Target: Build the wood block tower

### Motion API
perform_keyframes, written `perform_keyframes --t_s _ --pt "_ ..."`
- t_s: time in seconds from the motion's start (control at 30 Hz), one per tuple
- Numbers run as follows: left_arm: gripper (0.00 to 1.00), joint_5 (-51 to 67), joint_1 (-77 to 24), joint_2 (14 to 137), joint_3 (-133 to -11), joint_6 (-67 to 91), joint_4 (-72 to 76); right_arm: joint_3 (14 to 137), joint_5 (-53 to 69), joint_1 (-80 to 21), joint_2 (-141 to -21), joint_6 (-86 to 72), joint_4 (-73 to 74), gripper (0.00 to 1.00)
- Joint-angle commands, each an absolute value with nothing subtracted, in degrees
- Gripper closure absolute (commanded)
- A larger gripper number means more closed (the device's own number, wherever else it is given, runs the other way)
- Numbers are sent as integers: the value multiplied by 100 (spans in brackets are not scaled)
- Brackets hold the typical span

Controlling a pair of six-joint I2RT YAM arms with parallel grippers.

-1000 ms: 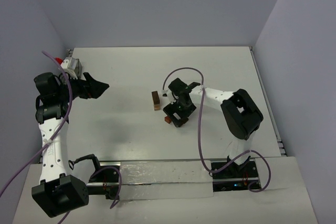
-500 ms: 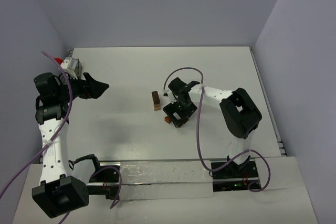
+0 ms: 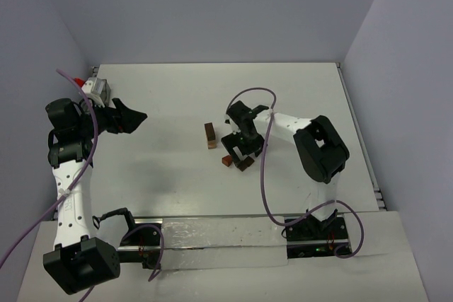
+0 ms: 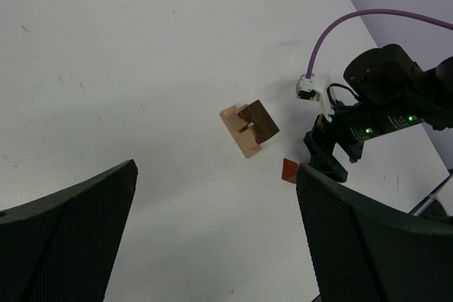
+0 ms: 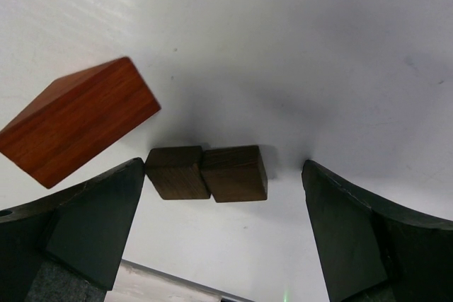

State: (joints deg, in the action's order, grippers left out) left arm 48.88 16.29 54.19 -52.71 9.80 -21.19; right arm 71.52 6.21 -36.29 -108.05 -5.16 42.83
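Nearest the bases, between the right gripper's [image 5: 224,169] spread fingers [image 5: 78,231], two dark blocks [image 5: 209,172] lie touching side by side on the table [image 3: 163,175]. Nothing is held. The row of two runs along the line on which the fingers close, so a plain squeeze would likely trap both, and one might pop out on the lift. A better way, as I judge it, is to turn the wrist a quarter so the pads close across one block only. Failing that, the gripper could shift sideways until a single block sits centred in the gap. It should come down square and low, pads flat on opposite faces.

Just beside the left finger lies the red block [image 5: 78,131], set at an angle and apart from the dark pair. Any turn or shift should keep clear of it, since a nudge would send it sliding.

Farther out, left of the right gripper, stands the tower [image 3: 210,135]: a tan piece and a dark one touching. How they are stacked is hard to tell. The carry there is short, so the lift should be enough to clear the top, and the release gentle.

Farthest, well apart at the left, the left gripper [image 4: 216,245] hangs with its fingers wide and empty, facing the tower.
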Motion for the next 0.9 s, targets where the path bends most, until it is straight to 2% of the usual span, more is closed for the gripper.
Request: perform_keyframes --t_s 0.0,0.87 --pt "1 5045 1661 5311 -5273 864 -1898 7409 543 -3454 -11105 -613 4219 0" --pt "1 5094 1658 5363 -5212 954 -1775 7907 584 -3088 -11505 -656 4242 0"
